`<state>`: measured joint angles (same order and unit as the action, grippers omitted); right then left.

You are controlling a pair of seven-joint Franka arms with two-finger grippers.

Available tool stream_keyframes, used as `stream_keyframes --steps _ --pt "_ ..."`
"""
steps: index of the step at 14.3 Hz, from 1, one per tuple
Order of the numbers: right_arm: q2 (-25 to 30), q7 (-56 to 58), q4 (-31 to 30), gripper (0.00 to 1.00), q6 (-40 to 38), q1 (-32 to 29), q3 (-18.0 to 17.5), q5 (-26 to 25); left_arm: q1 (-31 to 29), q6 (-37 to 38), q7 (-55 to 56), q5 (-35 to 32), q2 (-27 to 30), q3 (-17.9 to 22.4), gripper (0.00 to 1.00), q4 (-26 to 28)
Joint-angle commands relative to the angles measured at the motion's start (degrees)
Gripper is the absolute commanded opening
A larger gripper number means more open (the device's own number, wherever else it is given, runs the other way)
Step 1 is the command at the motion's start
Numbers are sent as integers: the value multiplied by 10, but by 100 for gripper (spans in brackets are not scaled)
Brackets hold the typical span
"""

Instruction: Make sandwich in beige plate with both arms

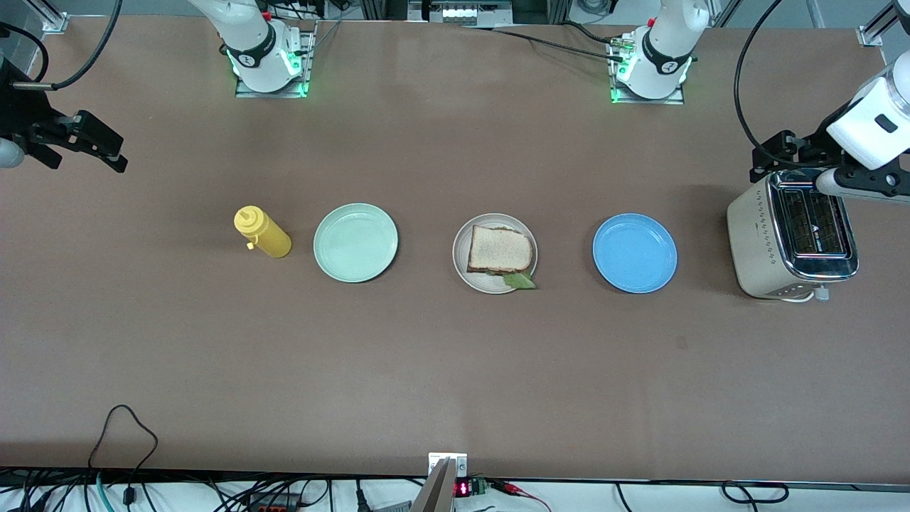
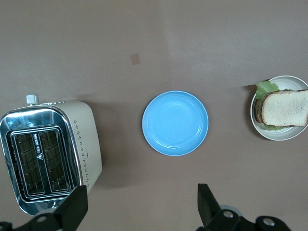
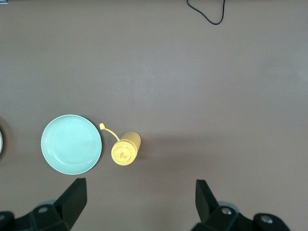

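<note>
1 lettuce leaf (image 1: 520,281) mostly hidden under top bread slice (image 1: 500,249).

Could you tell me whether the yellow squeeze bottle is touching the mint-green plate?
Apart. The right wrist view shows bare table between the yellow squeeze bottle and the mint-green plate; the front view shows the same gap.

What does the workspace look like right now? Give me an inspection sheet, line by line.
Surface: brown table, small dark spot toward the left arm's end.
Job's things: sandwich assembled on the beige plate, lettuce sticking out.
Clutter: mint-green plate, blue plate, both bare; yellow squeeze bottle; toaster.
Grippers: left gripper open, over the toaster; right gripper open, at the right arm's end, holding nothing.
Cables: black cable on the table's near edge.
Surroundings: two more robot arm bases at the far edge; cables and hardware past the near edge.
</note>
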<state>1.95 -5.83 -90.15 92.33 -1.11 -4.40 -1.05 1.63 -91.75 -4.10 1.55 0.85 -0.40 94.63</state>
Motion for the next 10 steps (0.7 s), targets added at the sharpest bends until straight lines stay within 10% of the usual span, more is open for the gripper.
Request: stream_keyframes --steps 1,10 --pt "-4 9 18 100 -8 1 2 8 3 -9 -17 5 20 11 100 20" --pt "-5 6 19 100 -9 -1 3 9 9 3 -15 3 6 9 100 5"
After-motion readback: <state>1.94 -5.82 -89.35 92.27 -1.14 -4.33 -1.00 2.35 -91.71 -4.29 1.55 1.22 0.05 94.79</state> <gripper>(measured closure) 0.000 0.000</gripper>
